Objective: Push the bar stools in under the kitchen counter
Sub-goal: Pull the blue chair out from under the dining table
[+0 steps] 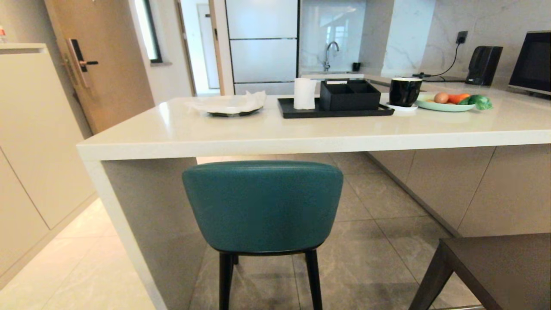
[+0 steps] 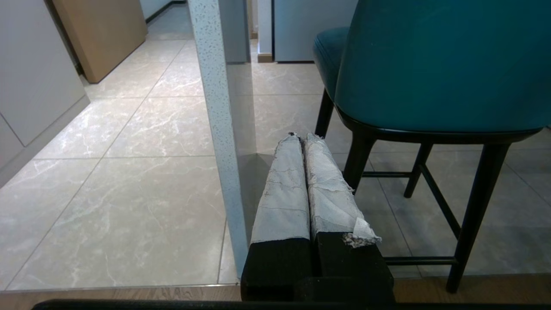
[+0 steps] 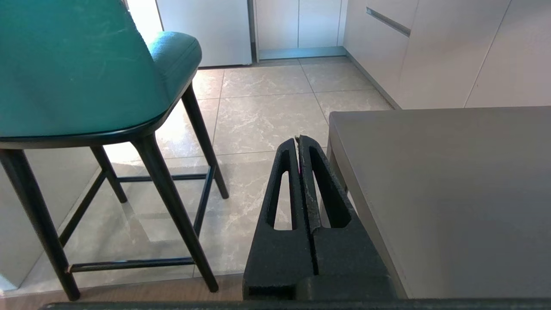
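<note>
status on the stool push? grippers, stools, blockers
Left gripper, right gripper shut, empty. Teal leather round-backed stool at white counter, not tucked. Grey square-topped stool further out. No blockers seen.

Stone, leather and tape

Glossy speckled white stone on desk (image 1: 301,133); smooth teal leather with faint scuffs on stool (image 1: 262,206); matt grey on second stool (image 3: 452,193); frayed pale tape wrapping left claw (image 2: 300,138); polished marbled floor tiles (image 2: 129,181).

The teal bar stool (image 1: 262,206), rounded back and thin black legs, stood upright with its back out in front of the white worktop (image 1: 275,129), near its left side panel. The grey stool (image 1: 495,267) stood nearer, to the right.
</note>
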### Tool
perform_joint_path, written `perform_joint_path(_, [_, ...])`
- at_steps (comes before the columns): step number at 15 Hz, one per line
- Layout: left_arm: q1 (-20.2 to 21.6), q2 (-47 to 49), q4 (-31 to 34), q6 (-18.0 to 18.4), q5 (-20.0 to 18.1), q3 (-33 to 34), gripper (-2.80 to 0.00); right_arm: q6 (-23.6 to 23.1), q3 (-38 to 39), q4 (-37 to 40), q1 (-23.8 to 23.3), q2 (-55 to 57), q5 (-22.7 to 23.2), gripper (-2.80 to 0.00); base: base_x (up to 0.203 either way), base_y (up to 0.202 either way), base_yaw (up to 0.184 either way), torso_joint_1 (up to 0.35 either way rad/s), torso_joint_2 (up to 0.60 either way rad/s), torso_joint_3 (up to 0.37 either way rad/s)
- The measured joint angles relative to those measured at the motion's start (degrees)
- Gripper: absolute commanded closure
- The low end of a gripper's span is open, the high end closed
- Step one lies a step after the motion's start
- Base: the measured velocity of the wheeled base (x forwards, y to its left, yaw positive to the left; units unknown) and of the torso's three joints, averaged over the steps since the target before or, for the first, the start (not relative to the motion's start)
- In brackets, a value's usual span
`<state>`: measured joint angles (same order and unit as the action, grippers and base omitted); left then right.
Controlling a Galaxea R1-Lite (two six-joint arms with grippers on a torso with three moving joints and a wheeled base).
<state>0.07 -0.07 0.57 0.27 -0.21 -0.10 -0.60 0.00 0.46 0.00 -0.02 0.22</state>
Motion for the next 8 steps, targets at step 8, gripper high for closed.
perform_joint_path(8, [0.0,7.6,-3.6,-1.7,-4.7,-9.8,0.00,-7.1,-7.7,-2.3,0.0,12.4,5.8,0.00,0.000,0.000,0.000,0.000,0.00,0.000])
